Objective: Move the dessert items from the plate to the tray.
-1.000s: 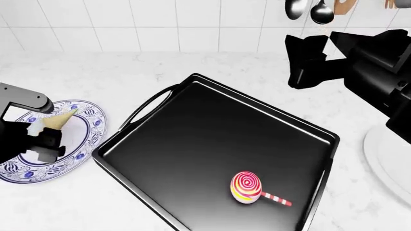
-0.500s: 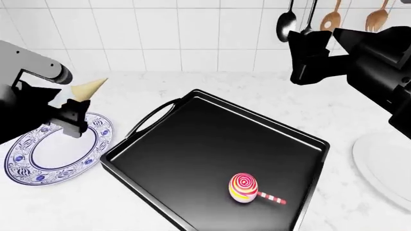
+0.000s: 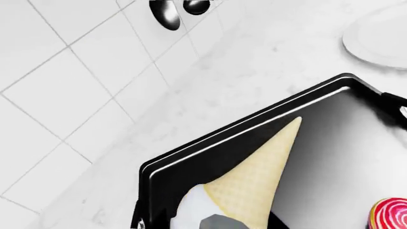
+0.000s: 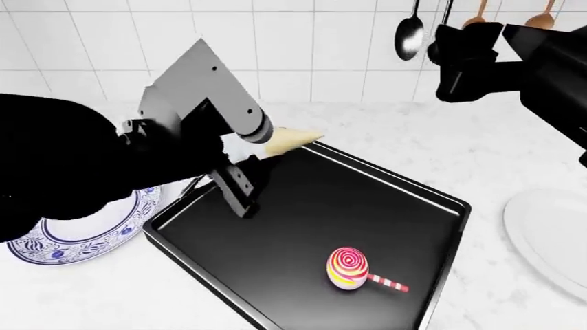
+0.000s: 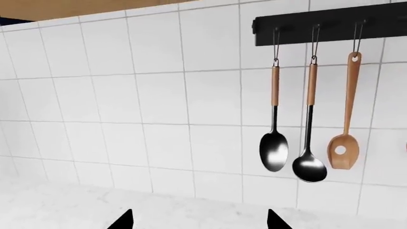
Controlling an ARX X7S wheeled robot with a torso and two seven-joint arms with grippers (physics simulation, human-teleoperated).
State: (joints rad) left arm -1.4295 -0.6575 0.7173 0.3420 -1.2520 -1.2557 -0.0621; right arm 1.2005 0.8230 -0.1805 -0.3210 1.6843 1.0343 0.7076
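Observation:
My left gripper (image 4: pixel 251 155) is shut on the ice cream cone (image 4: pixel 293 137) and holds it tilted in the air over the back left part of the black tray (image 4: pixel 403 206). In the left wrist view the tan cone (image 3: pixel 260 174) points over the tray's rim (image 3: pixel 254 125), and the white scoop (image 3: pixel 189 210) sits at a grey fingertip (image 3: pixel 219 223). The swirl lollipop (image 4: pixel 350 267) lies flat on the tray's front part; the left wrist view catches the lollipop's edge (image 3: pixel 391 214). The blue-patterned plate (image 4: pixel 87 237) at the left has nothing showing on it. My right gripper (image 4: pixel 456 65) hangs open and high at the back right.
A plain white plate (image 4: pixel 550 237) sits at the right edge of the marble counter. Ladles (image 5: pixel 274 150) and a wooden spatula (image 5: pixel 344 148) hang from a black rail on the tiled wall, straight ahead of my right gripper (image 5: pixel 198 224).
My left arm has lifted the cone off the blue plate and carried it right, over the tray's back left part. The right arm has barely moved.

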